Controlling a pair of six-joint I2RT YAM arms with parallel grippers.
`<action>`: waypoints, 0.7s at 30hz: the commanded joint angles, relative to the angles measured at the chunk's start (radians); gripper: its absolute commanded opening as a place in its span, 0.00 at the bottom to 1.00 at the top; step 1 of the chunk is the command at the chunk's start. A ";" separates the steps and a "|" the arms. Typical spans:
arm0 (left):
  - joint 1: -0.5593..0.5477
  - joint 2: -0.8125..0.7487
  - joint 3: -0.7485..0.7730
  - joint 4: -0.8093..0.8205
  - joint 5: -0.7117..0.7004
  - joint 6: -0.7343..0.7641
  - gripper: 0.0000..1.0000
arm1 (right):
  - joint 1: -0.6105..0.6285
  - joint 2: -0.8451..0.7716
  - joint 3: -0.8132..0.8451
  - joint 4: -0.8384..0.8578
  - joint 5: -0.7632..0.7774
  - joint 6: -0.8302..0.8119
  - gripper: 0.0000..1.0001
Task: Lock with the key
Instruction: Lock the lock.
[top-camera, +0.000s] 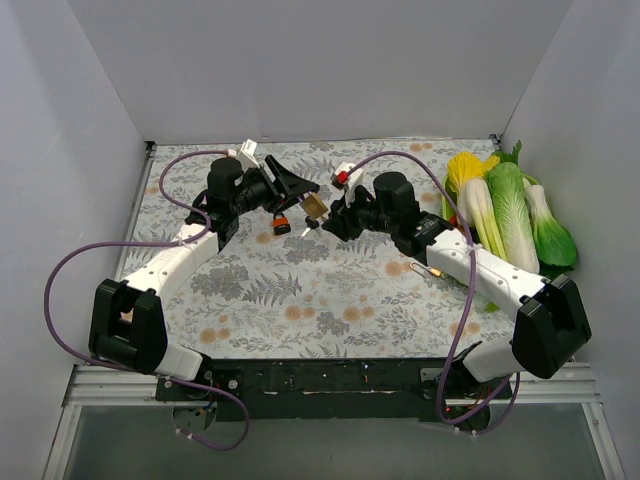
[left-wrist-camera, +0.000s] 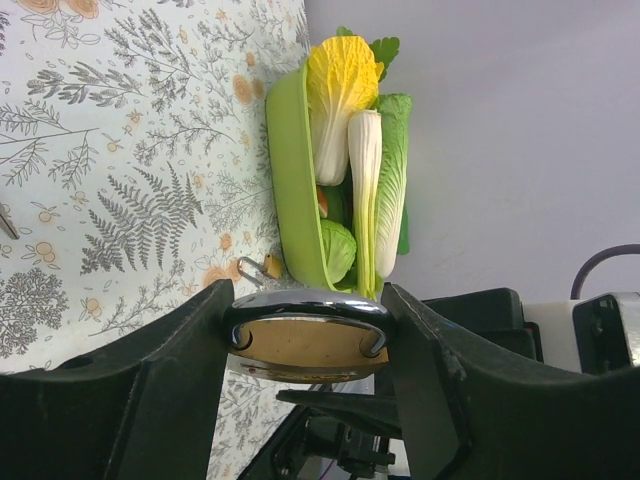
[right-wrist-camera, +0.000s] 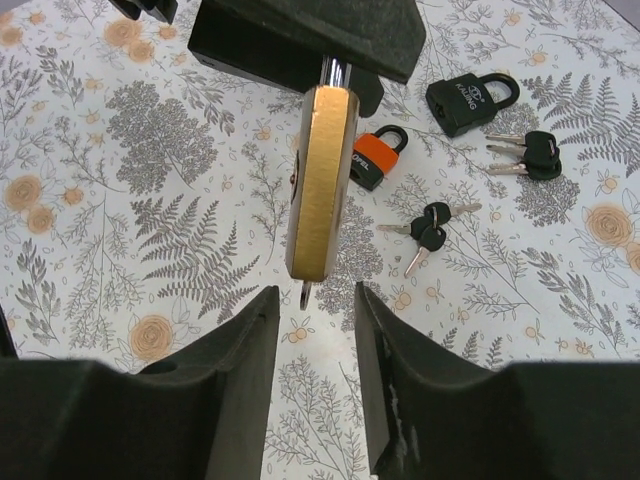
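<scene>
A brass padlock (top-camera: 313, 205) hangs in the air, held by its steel shackle in my left gripper (top-camera: 298, 193), which is shut on it. The left wrist view shows its top (left-wrist-camera: 305, 340) clamped between the fingers. In the right wrist view the padlock (right-wrist-camera: 322, 180) is edge-on, with a small metal key (right-wrist-camera: 305, 297) sticking out of its bottom. My right gripper (right-wrist-camera: 316, 300) is open and empty, its fingers either side of the key just below the padlock, not touching it.
On the mat lie an orange padlock (right-wrist-camera: 372, 158), a black padlock (right-wrist-camera: 470, 100) and two bunches of black-headed keys (right-wrist-camera: 432, 225) (right-wrist-camera: 530, 153). A small brass padlock (top-camera: 425, 268) lies by the right arm. A green tray (top-camera: 452, 205) of toy vegetables stands at the right wall.
</scene>
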 joint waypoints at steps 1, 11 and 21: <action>0.010 -0.032 0.013 0.085 0.028 -0.028 0.00 | 0.007 -0.021 -0.021 0.044 0.012 -0.019 0.41; 0.010 -0.026 0.016 0.081 0.029 -0.034 0.00 | 0.007 -0.012 -0.008 0.093 0.012 0.010 0.40; 0.011 -0.019 0.021 0.081 0.022 -0.042 0.00 | 0.011 0.009 0.012 0.097 0.005 0.016 0.22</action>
